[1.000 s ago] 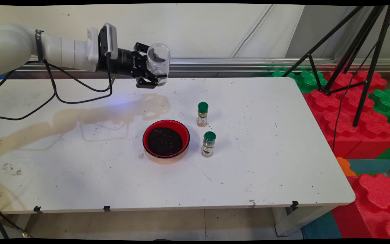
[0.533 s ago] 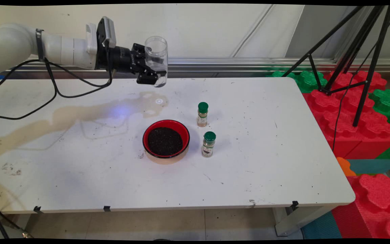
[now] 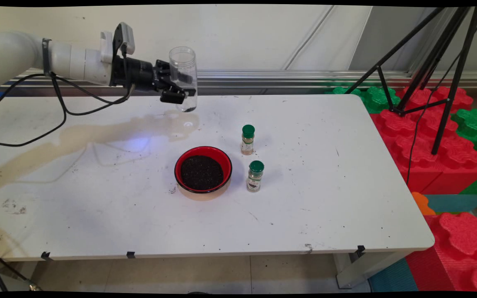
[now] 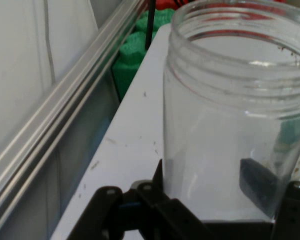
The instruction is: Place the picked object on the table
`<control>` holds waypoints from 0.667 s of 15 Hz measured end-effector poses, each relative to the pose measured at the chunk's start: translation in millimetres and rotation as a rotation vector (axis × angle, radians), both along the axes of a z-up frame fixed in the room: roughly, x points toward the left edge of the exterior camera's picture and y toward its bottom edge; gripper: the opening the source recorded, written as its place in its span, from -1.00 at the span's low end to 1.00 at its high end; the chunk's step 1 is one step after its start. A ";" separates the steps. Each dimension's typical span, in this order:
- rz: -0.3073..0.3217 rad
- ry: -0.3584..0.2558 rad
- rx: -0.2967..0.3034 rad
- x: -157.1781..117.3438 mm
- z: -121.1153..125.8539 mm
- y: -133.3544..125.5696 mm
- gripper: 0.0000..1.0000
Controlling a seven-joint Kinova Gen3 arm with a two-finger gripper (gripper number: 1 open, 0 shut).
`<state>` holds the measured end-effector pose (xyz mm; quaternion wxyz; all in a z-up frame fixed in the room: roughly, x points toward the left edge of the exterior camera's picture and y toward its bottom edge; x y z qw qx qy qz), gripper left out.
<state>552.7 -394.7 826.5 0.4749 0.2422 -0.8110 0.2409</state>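
My gripper (image 3: 179,87) is shut on a clear, nearly empty jar (image 3: 183,76), held upright with its open mouth up, above the table's far edge. In the hand view the clear jar (image 4: 230,120) fills the right half, and one dark finger pad (image 4: 257,182) shows through the glass. Below and nearer the camera, a red bowl (image 3: 203,169) full of dark grains rests on the white table (image 3: 325,198). Two small spice jars with green lids stand right of the bowl: one further back (image 3: 247,139), one closer (image 3: 255,176).
Black cables (image 3: 56,120) hang from the arm over the table's left part. A black tripod (image 3: 441,74) stands over red and green foam blocks (image 3: 429,136) right of the table. A metal rail (image 3: 284,76) runs along the wall behind.
The jar has turned from a slight tilt to standing straighter in my gripper. The hand has shifted slightly left and a bit lower.
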 end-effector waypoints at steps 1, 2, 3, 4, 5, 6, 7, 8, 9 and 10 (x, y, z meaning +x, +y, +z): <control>0.004 0.004 0.014 4.6 -2.1 1.0 -1.00; 0.007 0.008 0.026 8.5 -3.9 2.0 -1.00; 0.011 0.011 0.039 13.1 -6.0 3.5 -1.00; 0.015 0.013 0.050 17.7 -8.5 5.4 -1.00; 0.018 0.016 0.060 21.6 -10.8 7.2 -1.00; 0.020 0.017 0.066 24.1 -12.5 8.5 -1.00; 0.022 0.019 0.076 27.7 -15.2 10.4 -1.00; 0.024 0.021 0.084 30.6 -17.8 12.1 -1.00; 0.026 0.024 0.091 33.5 -20.5 13.9 -1.00; 0.027 0.026 0.097 35.7 -22.8 15.2 -1.00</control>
